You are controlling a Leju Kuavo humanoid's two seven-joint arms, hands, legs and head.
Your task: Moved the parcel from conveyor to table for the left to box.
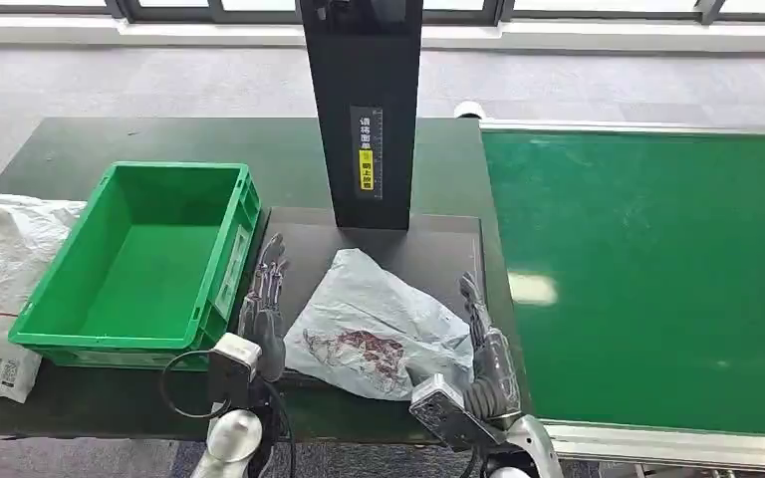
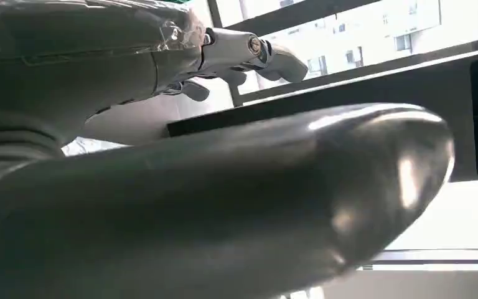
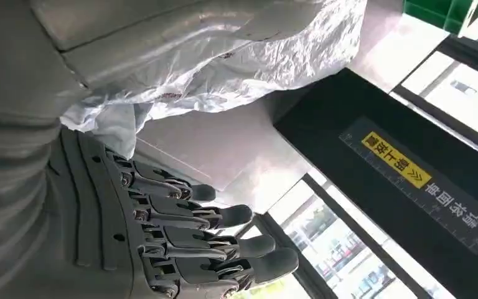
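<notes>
**Parcel on the dark plate, flanked by two spread robot hands**

A crumpled pale grey plastic mailer parcel with a dark red printed patch point(image 1: 379, 324) is seen lying on the flat dark rectangular plate point(image 1: 438, 249) set on the dark green bench point(image 1: 80, 149), just in front of the upright black post with a yellow label point(image 1: 363, 110). The parcel is placed between the two hands.

The left robot hand point(image 1: 264, 304) is held upright just beside the parcel's left edge, between it and the bright green open plastic crate point(image 1: 134, 261). Its fingers point(image 1: 273, 261) are extended and slightly apart, and nothing is gripped. Contact with the parcel cannot be confirmed from the head view. In the left wrist view, fingertips point(image 2: 280, 59) are seen stretched out against the bright windows, with nothing between them.

The right robot hand point(image 1: 486, 344) is positioned at the parcel's right edge, near the border of the green conveyor belt point(image 1: 647, 279). Its fingers point(image 3: 224, 246) are shown straight and side by side in the right wrist view, open and holding nothing. The parcel's wrinkled plastic point(image 3: 236, 56) is seen lying close against the thumb side of the hand. Whether it is actually pressed cannot be told.

A white woven sack with printed labels point(image 1: 0, 289) is seen at the bench's left end, beside the crate.
</notes>
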